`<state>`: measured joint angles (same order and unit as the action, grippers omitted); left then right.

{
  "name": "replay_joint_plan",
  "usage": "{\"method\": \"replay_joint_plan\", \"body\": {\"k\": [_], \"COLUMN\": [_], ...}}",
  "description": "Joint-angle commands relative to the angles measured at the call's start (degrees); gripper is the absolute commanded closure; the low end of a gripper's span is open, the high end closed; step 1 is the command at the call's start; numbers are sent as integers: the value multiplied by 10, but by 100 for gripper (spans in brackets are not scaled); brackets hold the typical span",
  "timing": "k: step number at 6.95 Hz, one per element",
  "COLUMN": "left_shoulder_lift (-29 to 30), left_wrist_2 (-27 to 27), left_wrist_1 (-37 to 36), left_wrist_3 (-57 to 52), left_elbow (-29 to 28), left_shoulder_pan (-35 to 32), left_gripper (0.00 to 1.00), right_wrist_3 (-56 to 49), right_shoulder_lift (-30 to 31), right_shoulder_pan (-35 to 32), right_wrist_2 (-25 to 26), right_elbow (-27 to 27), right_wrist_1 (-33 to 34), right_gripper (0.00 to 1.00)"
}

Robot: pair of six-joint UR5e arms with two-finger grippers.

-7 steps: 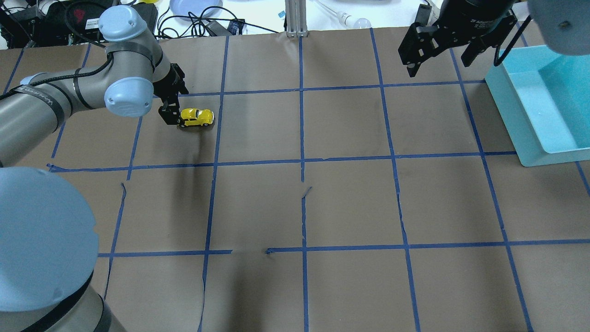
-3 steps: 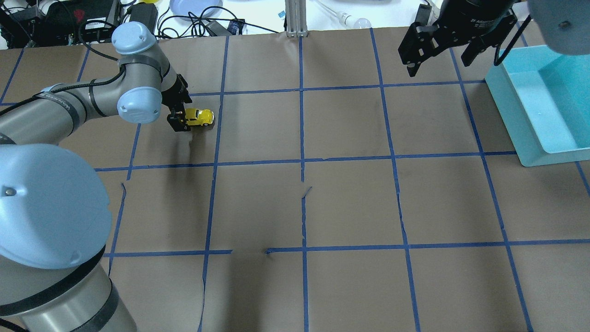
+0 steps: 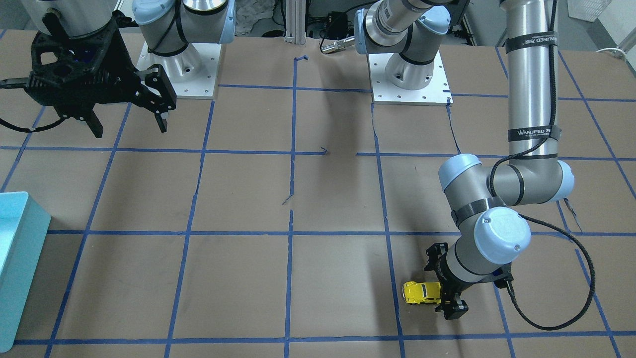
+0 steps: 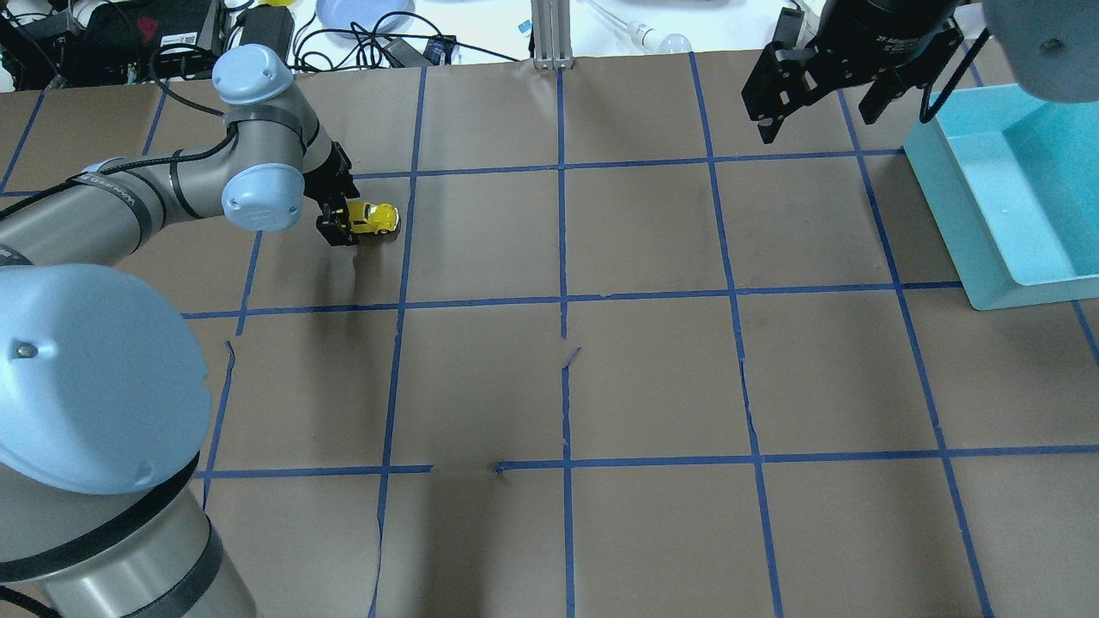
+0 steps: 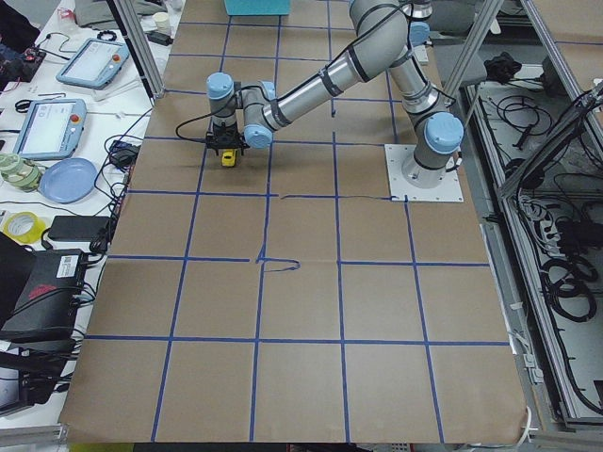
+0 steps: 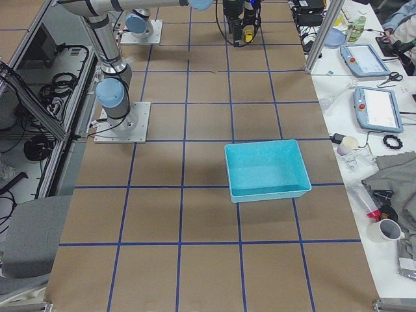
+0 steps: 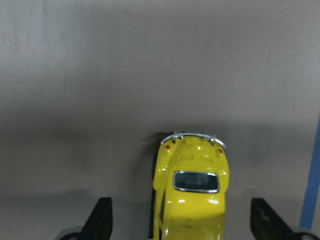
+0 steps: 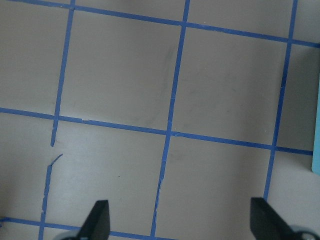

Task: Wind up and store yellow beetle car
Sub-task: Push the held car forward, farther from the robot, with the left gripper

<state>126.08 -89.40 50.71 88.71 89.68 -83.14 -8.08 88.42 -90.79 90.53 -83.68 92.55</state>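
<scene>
Right now my left gripper [image 4: 339,215] is spread wide, fingers [image 7: 102,222] flanking the small yellow toy beetle car [image 4: 373,218] without touching it, toward the counter's far-left corner. My right gripper [image 4: 816,116] hangs unclenched beside the turquoise plastic bin [image 4: 949,223] at the right edge.

Reaches far out over the table with the left arm [image 4: 103,202], forearm sloping down from a high elbow, wrist [image 4: 262,197] bent to point the left gripper [image 4: 343,210] straight down. Holds its jaws wide apart, with the fingers [image 7: 102,220] down close to the surface. Hangs the right arm [image 3: 74,15] up high on the opposite side, with the right gripper [image 3: 130,130] well above the table, aimed downward, jaws likewise spread wide.
</scene>
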Motion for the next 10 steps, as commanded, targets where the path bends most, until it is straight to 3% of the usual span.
{"method": "replay_joint_plan", "body": {"k": [1, 2, 3, 5, 7, 10], "left_shoulder_lift": [0, -2, -1, -14, -20, -9], "left_wrist_2": [-2, -2, -1, 24, 142, 148], "left_wrist_1": [-2, -4, -9, -11, 0, 36], "left_wrist_3": [1, -2, -3, -2, 36, 33], "left_elbow": [1, -2, -5, -18, -14, -7], "left_shoulder_pan": [0, 0, 0, 0, -7, -29], "left_gripper": [39, 84, 100, 100, 100, 100], "right_wrist_3": [0, 0, 0, 0, 0, 0], "right_shoulder_lift": [0, 0, 0, 0, 0, 0], "right_shoulder_pan": [0, 0, 0, 0, 0, 0], "right_wrist_2": [0, 0, 0, 0, 0, 0], "right_elbow": [0, 0, -1, 0, 0, 0], "right_wrist_1": [0, 0, 0, 0, 1, 1], "right_gripper": [0, 0, 0, 0, 0, 0]}}
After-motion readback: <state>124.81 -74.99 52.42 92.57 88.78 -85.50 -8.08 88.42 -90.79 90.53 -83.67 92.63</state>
